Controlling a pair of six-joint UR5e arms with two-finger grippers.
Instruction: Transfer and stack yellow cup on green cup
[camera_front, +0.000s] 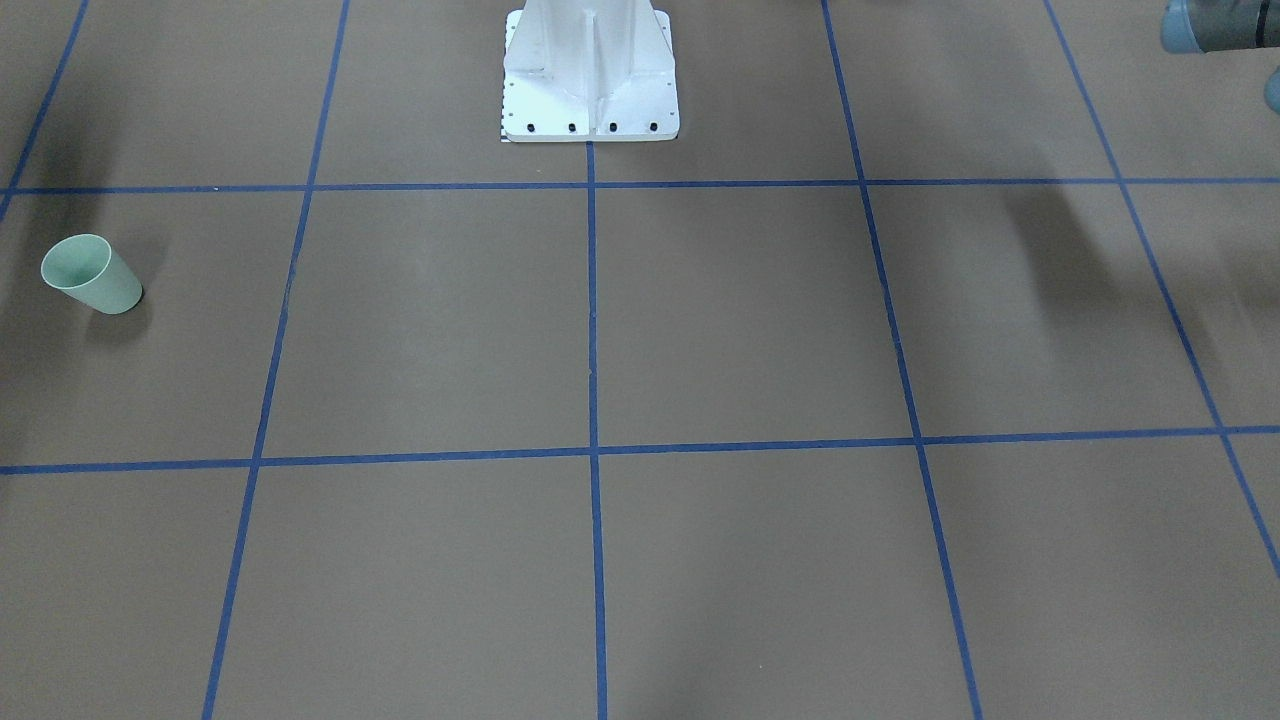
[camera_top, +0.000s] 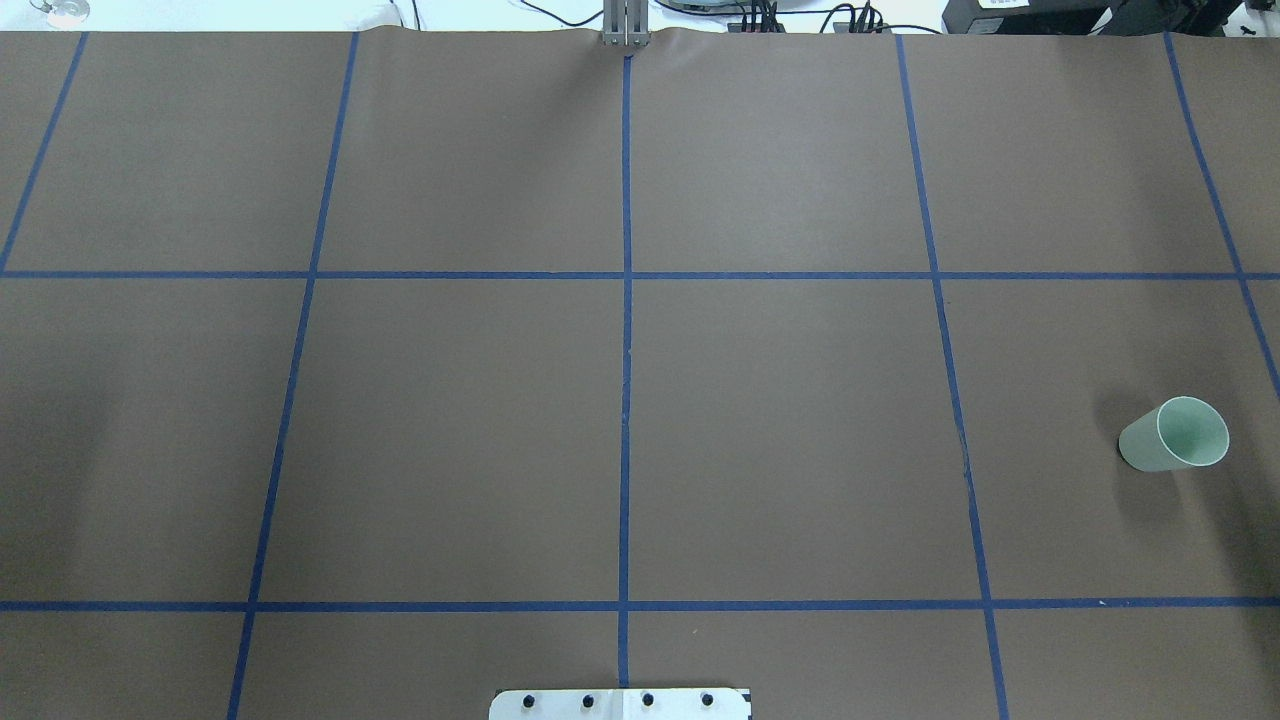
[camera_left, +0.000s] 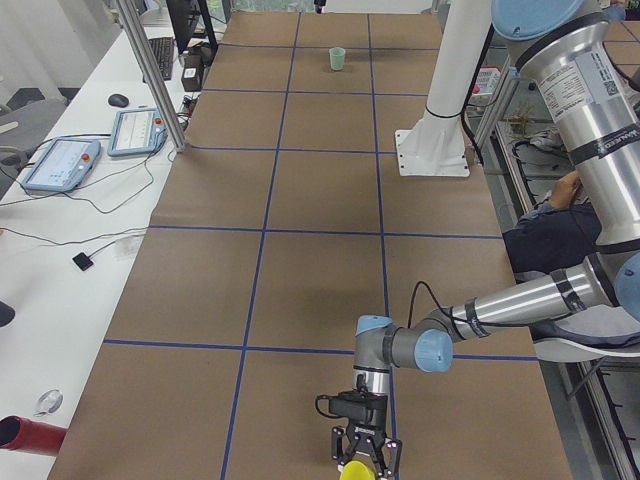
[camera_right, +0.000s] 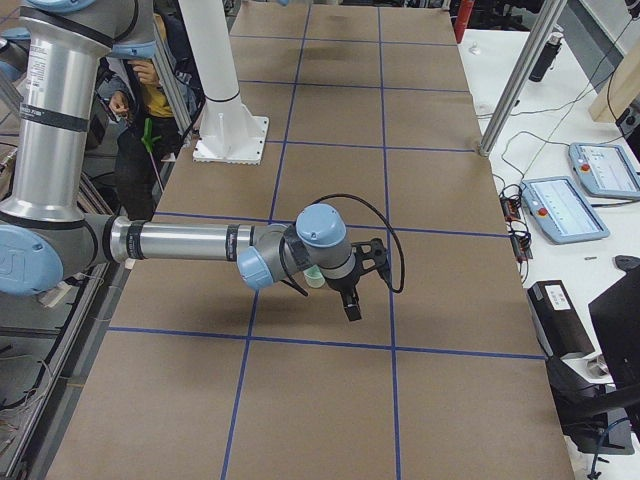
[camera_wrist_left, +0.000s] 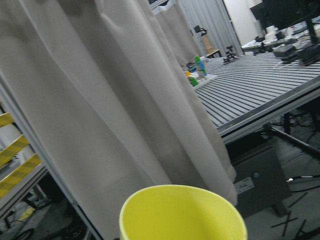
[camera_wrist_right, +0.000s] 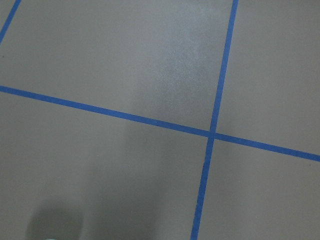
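The green cup stands upright on the brown table at its right end, and shows at the left in the front view and far away in the left side view. The yellow cup sits at the tip of my left gripper at the table's left end. Its rim fills the bottom of the left wrist view. My right gripper hangs over the table, and its wrist partly hides the green cup. My left gripper is shut around the yellow cup; I cannot tell whether the right gripper is open or shut.
The white robot base stands at the table's robot side. Blue tape lines divide the brown table into squares. A metal post, tablets and cables lie on the operators' side. A seated person is behind the robot.
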